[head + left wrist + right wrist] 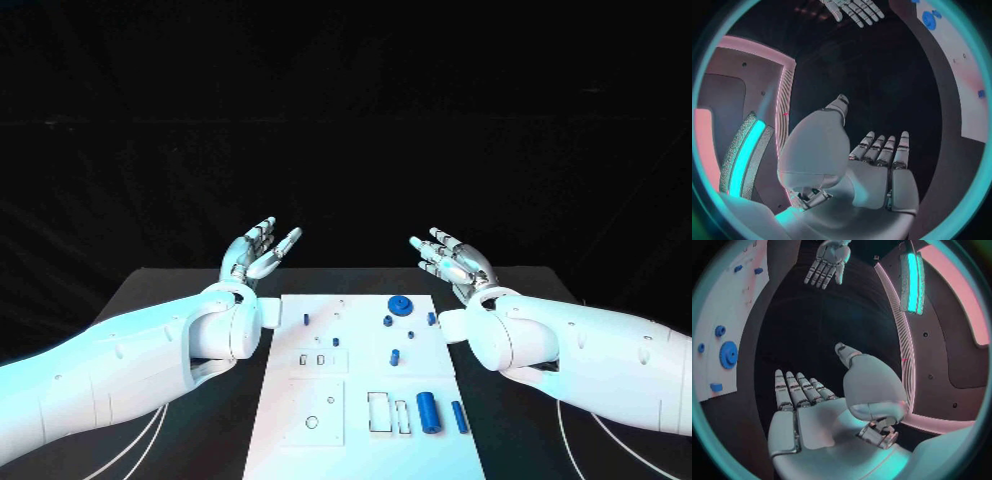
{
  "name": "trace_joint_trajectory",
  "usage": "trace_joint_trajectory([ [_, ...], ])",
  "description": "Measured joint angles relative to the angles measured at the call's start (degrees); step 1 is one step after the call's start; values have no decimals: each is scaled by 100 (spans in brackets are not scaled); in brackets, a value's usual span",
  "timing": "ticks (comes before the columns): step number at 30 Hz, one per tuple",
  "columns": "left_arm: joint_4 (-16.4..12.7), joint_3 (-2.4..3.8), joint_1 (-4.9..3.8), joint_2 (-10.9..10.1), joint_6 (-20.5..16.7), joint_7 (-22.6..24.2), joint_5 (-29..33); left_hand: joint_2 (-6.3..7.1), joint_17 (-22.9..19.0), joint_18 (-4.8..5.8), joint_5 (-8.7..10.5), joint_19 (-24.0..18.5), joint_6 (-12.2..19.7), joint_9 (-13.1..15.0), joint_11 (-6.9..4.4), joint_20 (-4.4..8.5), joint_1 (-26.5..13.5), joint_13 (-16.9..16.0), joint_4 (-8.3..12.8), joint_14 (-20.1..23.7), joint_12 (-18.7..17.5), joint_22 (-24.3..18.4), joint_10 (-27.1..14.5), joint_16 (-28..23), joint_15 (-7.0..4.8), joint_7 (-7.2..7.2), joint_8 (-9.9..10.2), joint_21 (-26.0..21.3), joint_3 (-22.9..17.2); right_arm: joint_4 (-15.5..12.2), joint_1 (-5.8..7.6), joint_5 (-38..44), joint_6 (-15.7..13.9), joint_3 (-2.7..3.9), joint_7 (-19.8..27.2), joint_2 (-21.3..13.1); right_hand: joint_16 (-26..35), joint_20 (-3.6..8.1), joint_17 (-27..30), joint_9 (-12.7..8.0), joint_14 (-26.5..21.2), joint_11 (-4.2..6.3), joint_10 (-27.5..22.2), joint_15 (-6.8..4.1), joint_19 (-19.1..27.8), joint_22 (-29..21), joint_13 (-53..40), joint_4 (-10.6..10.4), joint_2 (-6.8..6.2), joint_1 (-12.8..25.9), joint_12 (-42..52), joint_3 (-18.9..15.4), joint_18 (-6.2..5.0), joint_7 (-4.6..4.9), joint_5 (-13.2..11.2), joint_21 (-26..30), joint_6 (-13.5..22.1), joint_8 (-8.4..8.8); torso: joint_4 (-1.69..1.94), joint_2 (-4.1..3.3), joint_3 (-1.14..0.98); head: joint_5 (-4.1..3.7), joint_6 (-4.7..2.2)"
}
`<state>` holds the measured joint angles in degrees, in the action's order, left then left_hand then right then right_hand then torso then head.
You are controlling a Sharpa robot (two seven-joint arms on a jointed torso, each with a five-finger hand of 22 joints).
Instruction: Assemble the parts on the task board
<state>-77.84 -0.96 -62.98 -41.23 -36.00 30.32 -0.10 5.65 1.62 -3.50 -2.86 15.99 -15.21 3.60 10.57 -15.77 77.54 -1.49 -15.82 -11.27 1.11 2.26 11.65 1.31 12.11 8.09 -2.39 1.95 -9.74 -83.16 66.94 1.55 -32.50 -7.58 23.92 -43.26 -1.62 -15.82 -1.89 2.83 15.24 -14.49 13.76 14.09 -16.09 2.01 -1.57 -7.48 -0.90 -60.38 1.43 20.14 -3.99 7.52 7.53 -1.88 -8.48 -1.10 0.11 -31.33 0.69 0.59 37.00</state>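
The white task board (361,440) lies in the middle of the black table. Small blue parts stand or lie on it: a round gear (400,304) at the far end, a thick cylinder (427,405) and a thinner pin (459,416) near the front right. My left hand (260,250) is raised above the table's far left, fingers spread, holding nothing. My right hand (453,260) is raised at the far right, likewise spread and holding nothing. The left wrist view shows my left hand (873,170) flat and open, the right wrist view my right hand (811,405) the same, beside the gear (728,354).
Several short blue pegs (392,355) stand in the board's middle. Rectangular and round cut-outs (378,410) mark its near half. White cables (144,440) run over the table at both sides of the board.
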Motion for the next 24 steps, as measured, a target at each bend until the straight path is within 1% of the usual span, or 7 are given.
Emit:
trace_joint_trajectory([
  [6, 15, -3, -2, 6, 188, 55, -16, 27, 9, -89, -28, 71, -70, 14, 58, -72, 304, -7, -79, -30, 25, 11, 58, 0, 71, 9, -22, 22, -31, 180, 171, 159, 703, -179, -262, 41, -76, -69, -54, 63, 341, -84, 287, 48, -231, 48, -34, 150, -54, -395, 43, 131, -7, 21, 12, -75, -273, -68, 0, 0, 3, 1, 1],
  [9, 16, -3, -2, 6, 227, 67, -20, 12, 32, -88, -28, 72, -145, 22, 122, -71, 320, -19, -79, -119, 25, 22, 144, 44, 159, 14, -22, 38, -31, 211, 198, 208, 890, -199, -335, 46, -151, -72, -103, 131, 684, -88, 610, 40, -442, 79, -60, 312, -125, -623, 88, 161, -88, 40, 24, -159, -549, -156, -2, -3, 4, 1, 1],
  [13, -196, 83, -53, -364, 394, 66, -42, -54, 129, -178, -27, 209, -487, 79, 308, -102, 483, -58, -79, -727, 86, 59, 579, 183, 283, 30, -130, 125, -31, 398, 354, 1035, 859, -198, -349, -18, -294, -73, -202, 284, 1424, -55, 1343, -21, -1017, 153, -105, 569, -250, -988, 139, 209, -218, 86, 24, -341, -1213, -351, -3, -74, 15, -9, 9],
  [15, -199, 94, -71, -424, 443, 62, -53, -67, 299, -178, -27, 768, -938, 170, 406, -105, 640, -117, -45, -1703, 210, 166, 1282, 460, 210, 55, -269, 326, -66, 430, 397, 1421, 810, -188, -348, -48, -375, -72, -256, 365, 1839, -23, 1773, -70, -1367, 197, -127, 683, -301, -1138, 185, 237, -220, 114, 23, -453, -1581, -460, -2, -118, 23, -23, 12],
  [17, -262, 93, -75, -437, 499, 51, -76, -62, 484, -290, -27, 1713, -1485, 270, 422, -95, 778, -164, -5, -2743, 340, 339, 2152, 792, 114, 99, -432, 683, -106, 433, 413, 1841, 767, -190, -350, -67, -467, -69, -310, 458, 2293, 32, 2294, -137, -1762, 246, -154, 794, -354, -1280, 206, 285, -357, 149, 24, -597, -2035, -590, -2, -154, 26, -29, 5],
  [20, -371, 96, -117, -473, 585, 38, -141, -58, 635, -467, -27, 2317, -2322, 433, 315, -77, 898, -224, 51, -3412, 505, 459, 3268, 1060, -46, 193, -698, 1009, -161, 439, 445, 2426, 724, -197, -390, -104, -583, -51, -373, 572, 2852, 118, 2935, -244, -2266, 297, -177, 901, -431, -1412, 243, 392, -447, 220, 23, -780, -2676, -762, 4, -208, 30, -38, -10],
  [24, -459, 109, -164, -561, 674, 15, -248, -29, 792, -604, -27, 2776, -3014, 559, 180, -56, 955, -227, 113, -3867, 555, 557, 3876, 1216, -198, 327, -950, 1310, -223, 451, 521, 3107, 702, -181, -476, -138, -710, 11, -431, 655, 3469, 227, 3594, -383, -2813, 341, -190, 1013, -517, -1507, 243, 504, -533, 324, 23, -978, -3322, -915, 21, -283, 33, -47, -25],
])
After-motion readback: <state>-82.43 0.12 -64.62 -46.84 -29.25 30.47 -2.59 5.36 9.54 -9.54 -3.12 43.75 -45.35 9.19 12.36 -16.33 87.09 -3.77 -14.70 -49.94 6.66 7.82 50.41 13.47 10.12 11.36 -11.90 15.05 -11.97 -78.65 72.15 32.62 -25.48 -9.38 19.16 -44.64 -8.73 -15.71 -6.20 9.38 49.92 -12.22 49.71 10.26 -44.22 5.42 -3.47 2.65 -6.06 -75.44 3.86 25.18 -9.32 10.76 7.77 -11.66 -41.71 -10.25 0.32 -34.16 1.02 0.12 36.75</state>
